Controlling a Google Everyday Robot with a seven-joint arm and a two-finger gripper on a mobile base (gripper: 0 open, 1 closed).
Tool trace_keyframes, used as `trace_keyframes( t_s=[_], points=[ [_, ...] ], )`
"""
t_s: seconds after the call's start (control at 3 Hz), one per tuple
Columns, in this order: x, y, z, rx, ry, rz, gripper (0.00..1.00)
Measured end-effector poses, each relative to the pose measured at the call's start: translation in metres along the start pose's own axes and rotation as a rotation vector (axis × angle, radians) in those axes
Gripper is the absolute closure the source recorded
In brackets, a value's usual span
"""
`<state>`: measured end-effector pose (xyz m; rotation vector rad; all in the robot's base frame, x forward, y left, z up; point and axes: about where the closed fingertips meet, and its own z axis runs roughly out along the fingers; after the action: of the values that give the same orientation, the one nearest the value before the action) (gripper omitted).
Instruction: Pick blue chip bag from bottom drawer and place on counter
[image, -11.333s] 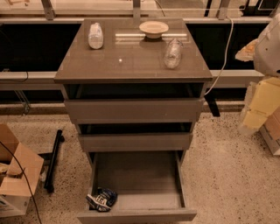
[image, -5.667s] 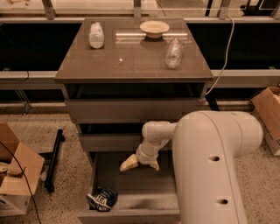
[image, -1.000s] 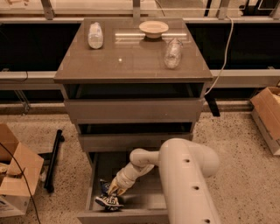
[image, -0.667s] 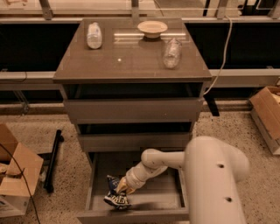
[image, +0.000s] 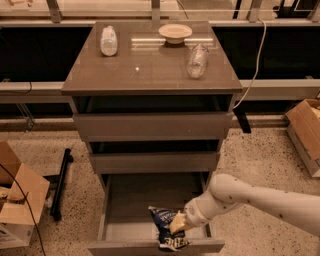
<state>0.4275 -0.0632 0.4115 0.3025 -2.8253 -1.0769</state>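
Note:
The blue chip bag (image: 168, 228) is a crumpled navy foil bag with white lettering. It hangs over the front right part of the open bottom drawer (image: 125, 227). My gripper (image: 178, 222) is shut on the bag's right side, at the end of my white arm, which reaches in from the lower right. The bag's lower end hangs in front of the drawer's front edge. The counter (image: 150, 70) is the glossy grey-brown top of the cabinet, well above the gripper.
On the counter stand a clear bottle (image: 108, 41) at the back left, a shallow bowl (image: 175, 33) at the back, and a clear bottle (image: 197, 61) at the right. Cardboard boxes sit on the floor at left (image: 15, 210) and right (image: 306, 135).
My arm has swung to the right and the gripper has carried the chip bag from the drawer's front left to its front right, lifting it off the drawer floor.

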Motion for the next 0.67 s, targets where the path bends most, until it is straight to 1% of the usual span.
trace_keyframes(
  t_s=[0.33, 0.67],
  points=[
    [0.019, 0.004, -0.075, 0.008, -0.005, -0.105, 1.00],
    [0.030, 0.006, -0.084, 0.001, 0.028, -0.134, 1.00]
  ],
)
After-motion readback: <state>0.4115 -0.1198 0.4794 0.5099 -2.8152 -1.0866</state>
